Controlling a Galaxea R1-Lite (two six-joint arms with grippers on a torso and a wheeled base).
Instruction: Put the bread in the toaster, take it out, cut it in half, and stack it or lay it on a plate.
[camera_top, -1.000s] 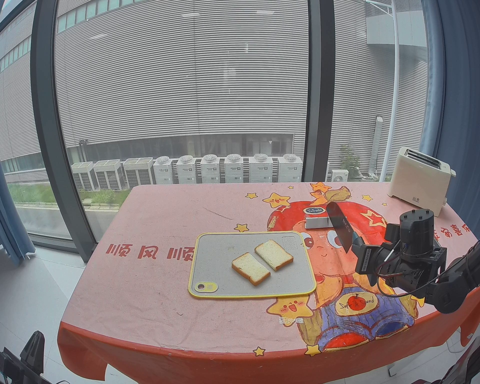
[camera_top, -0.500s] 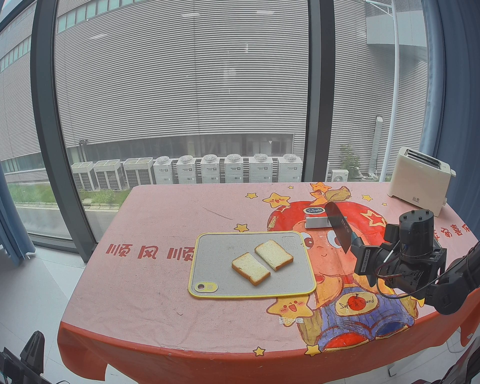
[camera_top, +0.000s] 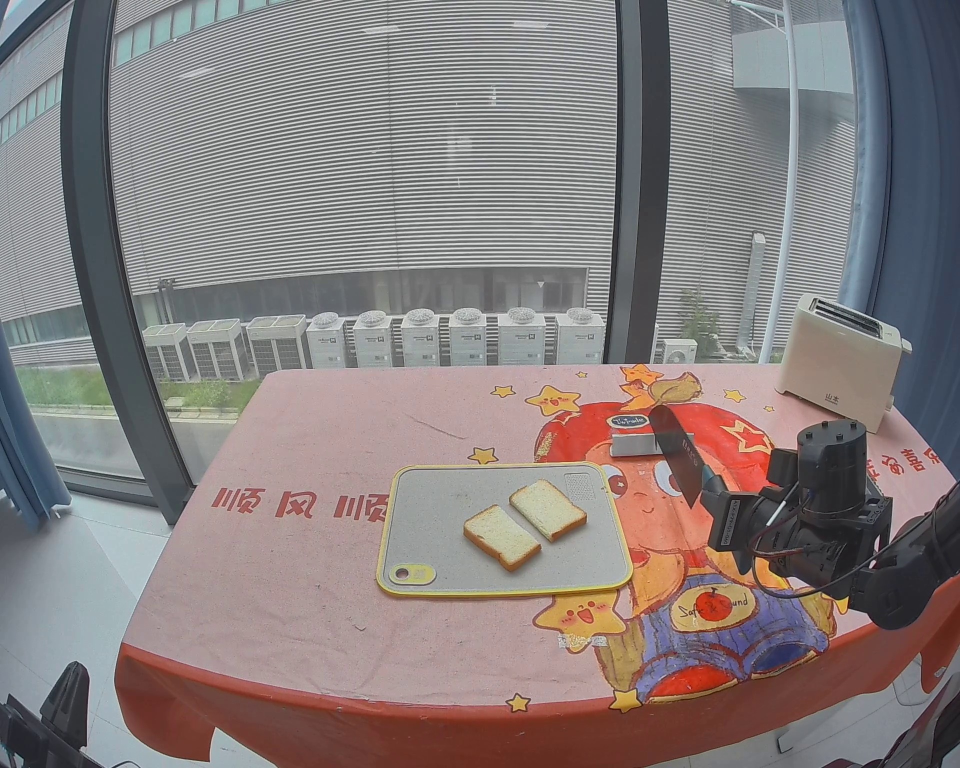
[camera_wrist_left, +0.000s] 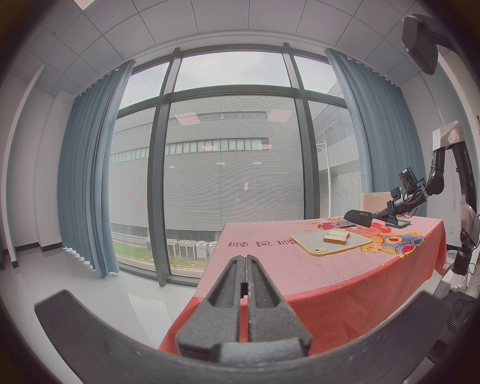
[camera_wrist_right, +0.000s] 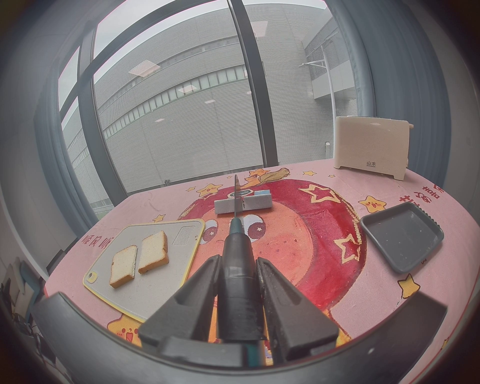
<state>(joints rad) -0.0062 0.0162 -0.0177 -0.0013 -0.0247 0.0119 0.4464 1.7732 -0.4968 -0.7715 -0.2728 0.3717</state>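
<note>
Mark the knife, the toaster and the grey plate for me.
knife (camera_top: 679, 455): head view, middle of the dark blade.
toaster (camera_top: 838, 368): head view, on its front wall.
grey plate (camera_wrist_right: 401, 235): right wrist view, on its bare floor.

The knife's (camera_wrist_right: 235, 240) handle is largely hidden between the right hand's (camera_wrist_right: 237, 265) fingers.

The table (camera_top: 330, 420) carries a cutting board (camera_top: 440, 545), a toaster (camera_top: 840, 362), a knife stand (camera_top: 633, 446) and a grey plate (camera_wrist_right: 403, 235).
</note>
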